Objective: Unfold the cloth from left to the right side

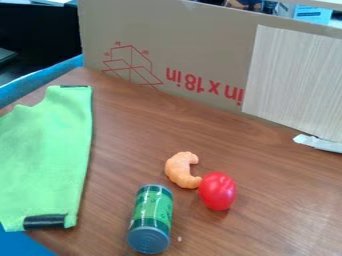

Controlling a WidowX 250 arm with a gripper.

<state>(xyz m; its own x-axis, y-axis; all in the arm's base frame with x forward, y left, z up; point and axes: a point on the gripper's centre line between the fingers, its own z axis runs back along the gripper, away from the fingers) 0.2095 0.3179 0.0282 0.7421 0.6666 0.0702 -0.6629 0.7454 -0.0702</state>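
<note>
As I look down at the work surface through the fixed camera, I cannot tell how the claw is posed, or whether it is open, closed or gripping something. The task's green cloth (50, 155) lies at the left of my view, running out past the left edge, on the brown wooden table (127, 145). A dark strip marks its near corner, another its far edge, and its right side runs in a long, nearly straight line. Behind the table stands a cardboard panel (200, 30) with a line of large red print upside down to me, and left of that print a red line drawing of a box with small marks around it. The can (152, 212) near the bottom of my view has a green wrap with darker marks I can't make out, its blue-grey end toward me. Beyond it to the right, a curved orange piece (178, 170) sits right by a glossy red oval (217, 191). At the right, a pale wood-grain board (294, 80) stands against the cardboard, a whitish strip (319, 143) at its foot.
</note>
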